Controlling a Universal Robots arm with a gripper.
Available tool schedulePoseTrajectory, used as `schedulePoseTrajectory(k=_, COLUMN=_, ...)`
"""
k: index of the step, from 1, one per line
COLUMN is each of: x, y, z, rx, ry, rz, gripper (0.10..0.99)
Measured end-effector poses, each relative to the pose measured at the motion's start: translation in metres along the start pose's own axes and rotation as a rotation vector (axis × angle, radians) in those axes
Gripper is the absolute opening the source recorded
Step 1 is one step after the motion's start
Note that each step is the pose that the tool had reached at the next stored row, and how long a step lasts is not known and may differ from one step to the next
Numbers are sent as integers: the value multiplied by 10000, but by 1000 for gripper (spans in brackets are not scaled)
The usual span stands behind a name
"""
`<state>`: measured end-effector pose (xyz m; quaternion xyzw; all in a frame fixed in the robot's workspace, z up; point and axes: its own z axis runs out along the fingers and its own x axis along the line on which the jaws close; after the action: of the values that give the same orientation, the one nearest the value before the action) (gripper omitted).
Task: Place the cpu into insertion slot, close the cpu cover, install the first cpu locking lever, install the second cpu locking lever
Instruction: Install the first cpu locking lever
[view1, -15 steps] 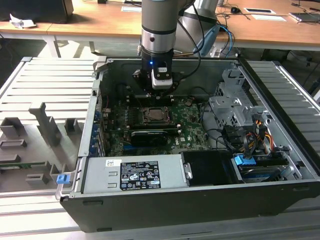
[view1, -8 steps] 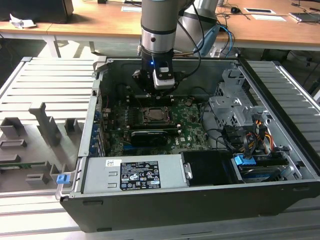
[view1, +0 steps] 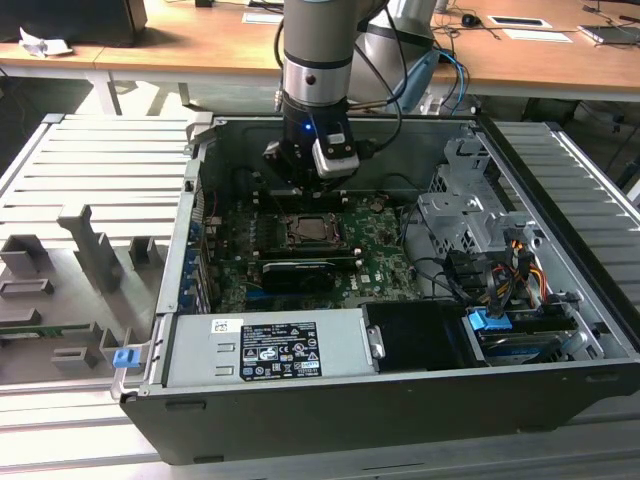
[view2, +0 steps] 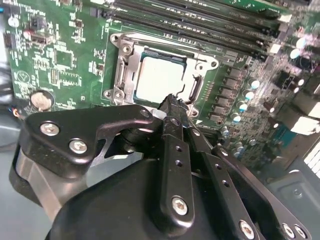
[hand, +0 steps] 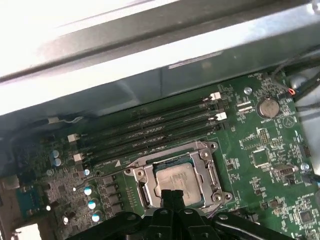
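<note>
As both wrist views show, the pincer (view2: 172, 100) (tips pressed together) hangs beside the seated cpu (view2: 160, 77).

1. My arm (view1: 318, 40) comes straight down in the exterior view, its last silver-and-black segment upright
2. My wrist (view1: 308, 125) sits directly beneath it, with a small blue light (view1: 305, 127) glowing on its face and a white camera block (view1: 335, 157) fixed to its side
3. My gripper (view2: 172, 102) points downward from the wrist
4. My fingers (view2: 174, 131) are drawn together in both wrist views, their black tips meeting in one narrow point
</note>
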<state>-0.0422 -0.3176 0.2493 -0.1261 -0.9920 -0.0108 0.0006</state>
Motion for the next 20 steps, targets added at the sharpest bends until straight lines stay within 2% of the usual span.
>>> schedulePoseTrajectory(k=8, x=0, y=0, z=0, rx=4, ry=22, rz=-1038, gripper=106)
schedulePoseTrajectory(k=20, x=0, y=0, z=0, rx=6, ry=38, rz=-1757, gripper=106)
